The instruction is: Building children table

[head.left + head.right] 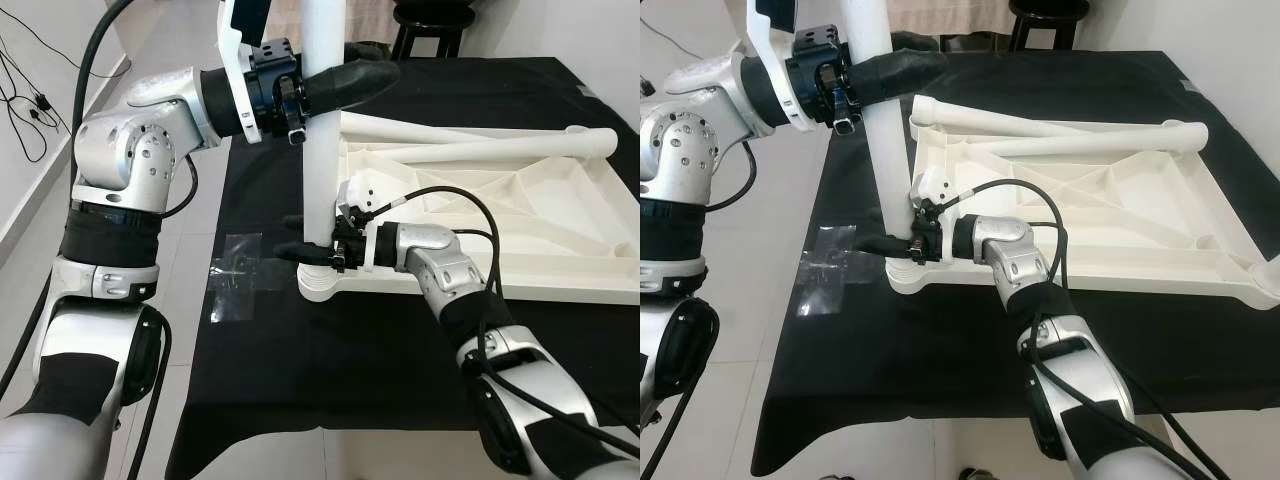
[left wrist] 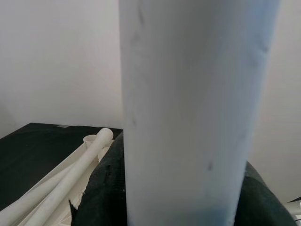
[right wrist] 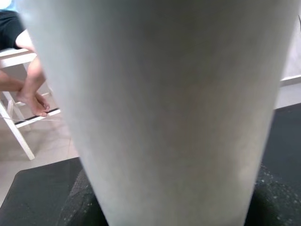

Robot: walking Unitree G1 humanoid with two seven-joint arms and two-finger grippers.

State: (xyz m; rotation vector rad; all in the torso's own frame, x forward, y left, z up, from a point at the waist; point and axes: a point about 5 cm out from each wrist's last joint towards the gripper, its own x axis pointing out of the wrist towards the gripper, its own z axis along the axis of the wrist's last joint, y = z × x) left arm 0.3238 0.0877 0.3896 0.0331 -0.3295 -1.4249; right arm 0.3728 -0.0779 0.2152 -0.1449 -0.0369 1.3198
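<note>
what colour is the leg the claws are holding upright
White, a plain tube; the table leg shows best in the left eye view.

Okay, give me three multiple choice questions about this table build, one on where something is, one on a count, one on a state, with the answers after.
1. Where does the right tool grip the upright leg?
A. near its base, by the corner socket
B. at its top end
C. nowhere

2. How many loose white legs lie across the upturned tabletop?
A. none
B. two
C. five

3. How is the left tool holding?
A. open above the cloth
B. shut on the upright leg, high up
C. shut on a loose leg

Answers: 1 A, its black fingers wrap the leg just above the socket. 2 B, two tubes rest side by side at the far edge. 3 B, its fingers clasp the upright leg well above the right tool.
</note>
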